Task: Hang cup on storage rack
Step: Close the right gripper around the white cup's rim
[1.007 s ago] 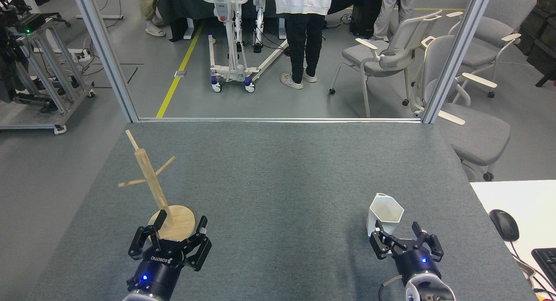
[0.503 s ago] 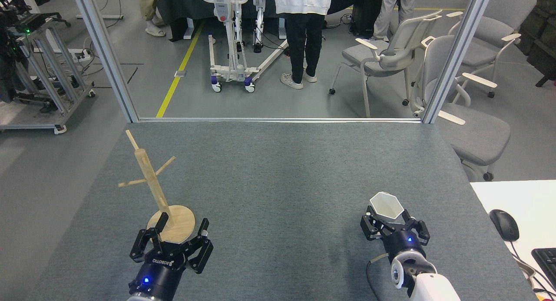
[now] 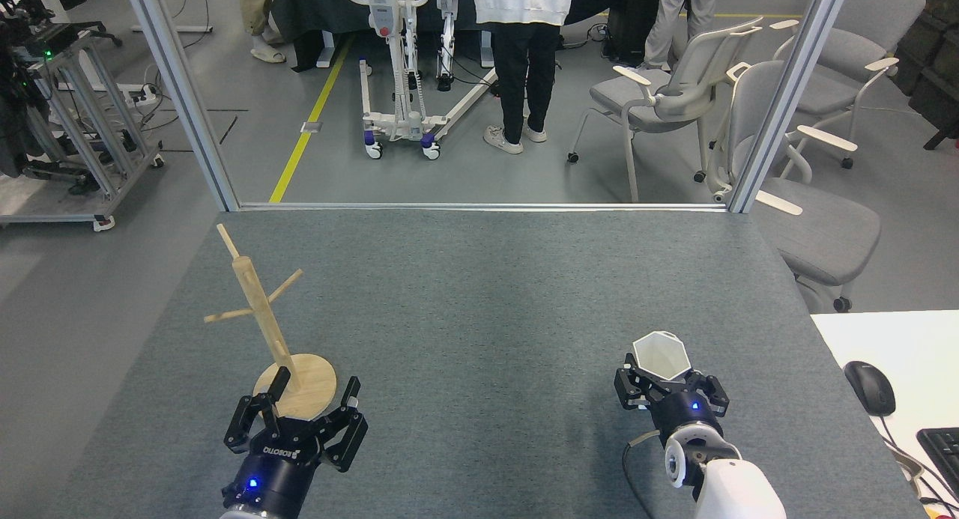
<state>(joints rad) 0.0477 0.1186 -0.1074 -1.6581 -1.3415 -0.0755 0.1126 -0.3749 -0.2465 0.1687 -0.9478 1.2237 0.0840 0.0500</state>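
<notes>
- The table (image 3: 479,294), covered in grey felt, runs out of my view at the bottom edge, so I cannot see its near side.
- A person (image 3: 524,62) stands beyond the table, cut off above the waist by the top of the frame.
- The storage rack (image 3: 266,320) stands upright at the left of the table. My left claw (image 3: 298,405) hides the near rim of its round base.
- My left claw is spread wide and grips nothing. One finger (image 3: 279,380) overlaps the foot of the post in my view, and I cannot tell whether it touches the wood.
- My right claw (image 3: 669,384) is closed in around the cup's lower body, with dark fingers on both sides of it.
- The cup (image 3: 660,356) sits upright at the right of the table, well apart from the rack. Only its hexagonal rim and upper wall show. The base is hidden behind the claw, so I cannot tell whether it rests on the felt.
- I cannot make out the cup's handle.
</notes>
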